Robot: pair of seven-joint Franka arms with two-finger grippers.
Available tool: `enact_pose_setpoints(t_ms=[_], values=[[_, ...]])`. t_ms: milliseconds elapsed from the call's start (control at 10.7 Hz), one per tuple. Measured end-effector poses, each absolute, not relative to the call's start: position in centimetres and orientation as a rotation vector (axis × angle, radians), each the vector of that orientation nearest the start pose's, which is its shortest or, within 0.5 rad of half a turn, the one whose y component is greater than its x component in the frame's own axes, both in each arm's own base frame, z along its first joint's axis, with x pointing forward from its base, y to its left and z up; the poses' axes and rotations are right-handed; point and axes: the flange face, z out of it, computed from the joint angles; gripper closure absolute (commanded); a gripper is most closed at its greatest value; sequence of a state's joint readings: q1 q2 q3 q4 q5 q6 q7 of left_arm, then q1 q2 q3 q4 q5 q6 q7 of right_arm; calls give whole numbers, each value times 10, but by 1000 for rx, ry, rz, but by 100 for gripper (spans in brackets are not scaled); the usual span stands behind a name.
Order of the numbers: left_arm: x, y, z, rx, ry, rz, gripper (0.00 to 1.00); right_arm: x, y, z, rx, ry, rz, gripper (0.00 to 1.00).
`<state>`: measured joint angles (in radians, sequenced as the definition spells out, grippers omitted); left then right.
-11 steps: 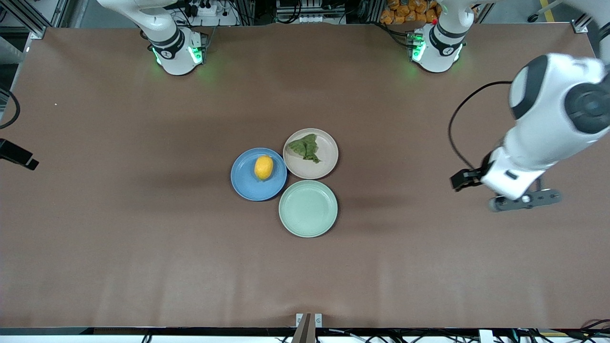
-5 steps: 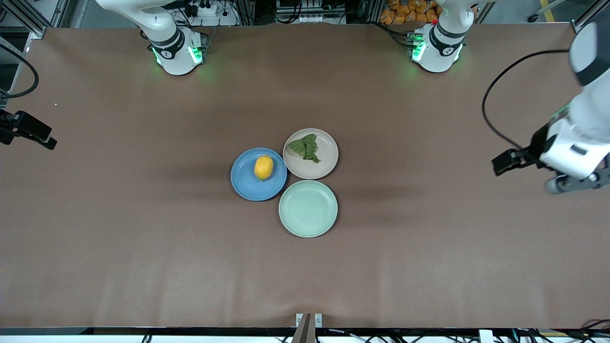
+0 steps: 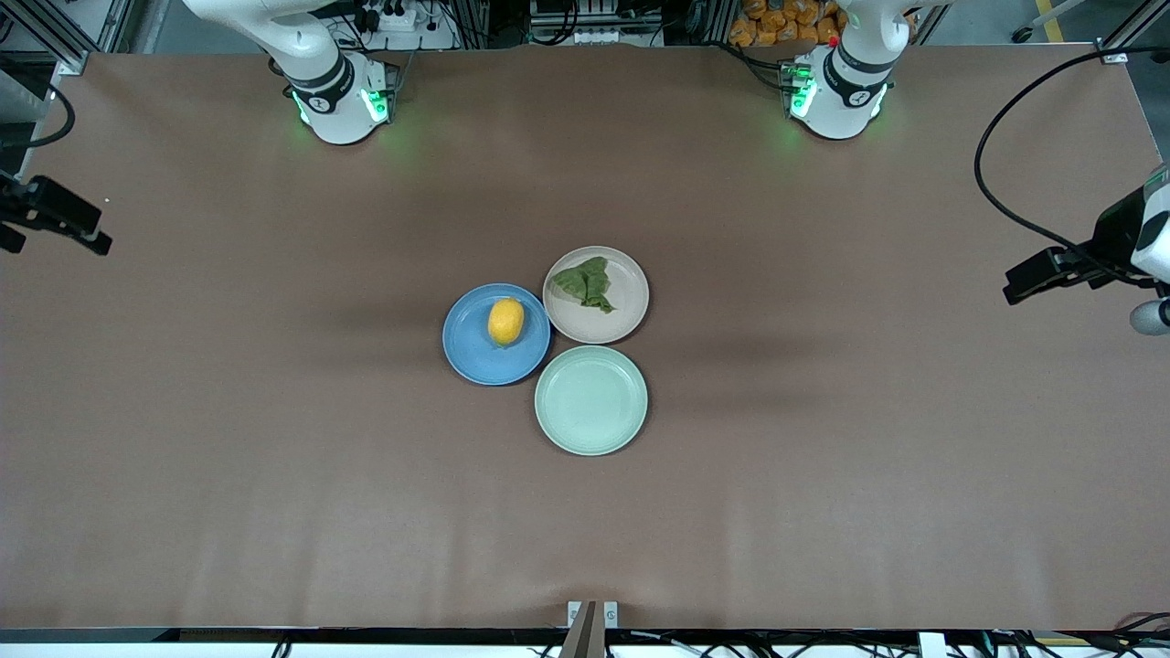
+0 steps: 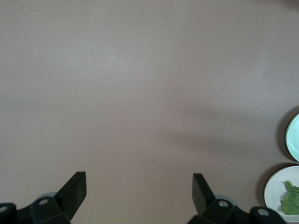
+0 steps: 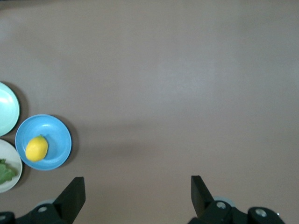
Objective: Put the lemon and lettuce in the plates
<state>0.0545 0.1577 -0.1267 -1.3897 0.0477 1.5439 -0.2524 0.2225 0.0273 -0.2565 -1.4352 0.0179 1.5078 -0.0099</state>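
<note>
The lemon (image 3: 505, 321) lies in the blue plate (image 3: 475, 356) at the middle of the table. The lettuce (image 3: 587, 282) lies in the beige-pink plate (image 3: 631, 306), which touches the blue plate and sits a little farther from the front camera. My left gripper (image 4: 138, 175) is open and empty, up over bare table near the left arm's end. My right gripper (image 5: 137, 178) is open and empty over bare table near the right arm's end. The right wrist view shows the lemon (image 5: 36, 148) in the blue plate (image 5: 58, 135). The left wrist view shows the lettuce (image 4: 290, 200).
A pale mint-green plate (image 3: 591, 400) sits empty next to the other two plates, nearer to the front camera. The brown table (image 3: 274, 457) spreads wide around the three plates. Both arm bases stand along the table's edge farthest from the front camera.
My left arm has swung away from the plates toward the left arm's end of the table, nearly out of the front view. My right arm's wrist has shifted slightly at its end. The plates and food are unmoved.
</note>
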Motion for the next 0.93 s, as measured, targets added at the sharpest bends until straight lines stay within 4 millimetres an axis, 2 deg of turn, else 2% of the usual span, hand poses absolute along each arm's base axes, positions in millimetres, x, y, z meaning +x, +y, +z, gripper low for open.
enact_pose_setpoints(t_ms=[280, 467, 748, 935], values=[[597, -26, 621, -3102, -278, -1, 0, 555, -8, 664, -3127, -120, -45, 0], [597, -13, 617, -3101, -260, 12, 0, 556, -9, 656, -3125, -149, -17, 0], [597, -16, 617, -3102, -247, 14, 0, 559, 9, 644, -3119, -207, 31, 0], [597, -18, 615, -3102, -241, 19, 0, 560, 7, 641, -3118, -202, 40, 0]])
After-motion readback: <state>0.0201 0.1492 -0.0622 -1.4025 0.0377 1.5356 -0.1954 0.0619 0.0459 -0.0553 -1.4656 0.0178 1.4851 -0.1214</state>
